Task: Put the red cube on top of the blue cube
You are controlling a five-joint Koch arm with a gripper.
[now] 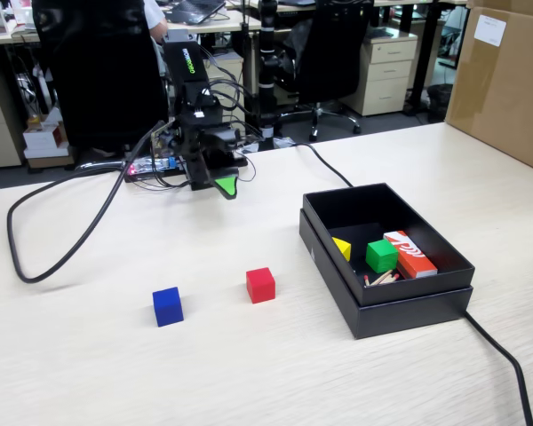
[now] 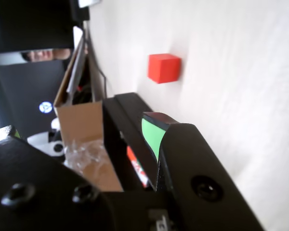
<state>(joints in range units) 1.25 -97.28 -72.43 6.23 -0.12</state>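
Table (image 1: 89, 373): pale wood-grain laminate top, carries everything listed

Box (image 1: 386, 306): shallow black cardboard tray near the table's right edge in the fixed view; holds a green cube (image 1: 381, 256), a yellow wedge (image 1: 342, 248) and a red-orange rectangular carton with white markings (image 1: 410, 253)

Arm with pincer (image 1: 226, 185): black hobby arm folded low at the table's far edge, green-padded tip pointing down, nothing held; both tips show in the arm's own view, wide apart, so I can tell it is spread

Red cube (image 1: 260, 285): small solid matte block, near the table's middle, left of the box, well apart from it. Judged light, rigid, not fragile, matte faces giving fair friction; take across two opposite flat sides, squarely, at mid-height

Blue cube (image 1: 168, 306): matching dark-blue block, left of the red, apart from it; flat top should seat the red one if centred
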